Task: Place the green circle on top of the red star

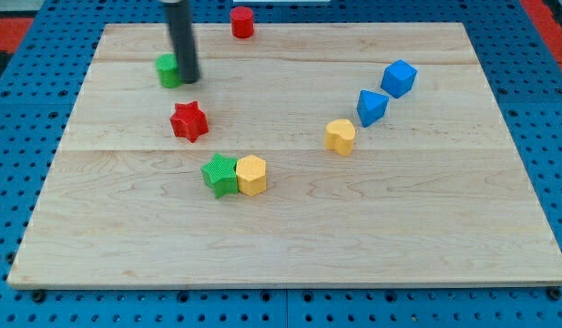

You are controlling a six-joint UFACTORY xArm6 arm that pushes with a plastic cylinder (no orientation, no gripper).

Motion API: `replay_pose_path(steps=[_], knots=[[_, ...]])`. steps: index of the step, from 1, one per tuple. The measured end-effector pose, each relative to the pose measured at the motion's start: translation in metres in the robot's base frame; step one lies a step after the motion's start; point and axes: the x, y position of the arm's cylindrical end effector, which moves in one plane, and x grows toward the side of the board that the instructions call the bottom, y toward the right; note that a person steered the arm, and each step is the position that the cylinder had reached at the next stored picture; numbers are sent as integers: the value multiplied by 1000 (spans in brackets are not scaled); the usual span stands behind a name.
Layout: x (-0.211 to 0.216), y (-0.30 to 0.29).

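The green circle (168, 70) sits near the board's top left, partly hidden behind my rod. My tip (188, 79) rests on the board right against the green circle's right side. The red star (189, 121) lies below them, a short way toward the view's bottom, apart from both.
A red cylinder (242, 21) stands at the top edge. A green star (220, 174) touches a yellow hexagon (251, 175) below the red star. To the right lie a yellow heart (340, 137), a blue triangle-like block (371, 107) and a blue cube (399, 78). The wooden board (290, 246) lies on a blue pegboard.
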Motion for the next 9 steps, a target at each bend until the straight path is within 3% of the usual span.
replay_pose_path(steps=[1, 2, 3, 5, 6, 8, 9], knots=[[0, -3], [-12, 81], [-53, 133], [-119, 146], [-119, 137], [-98, -39], [-97, -22]])
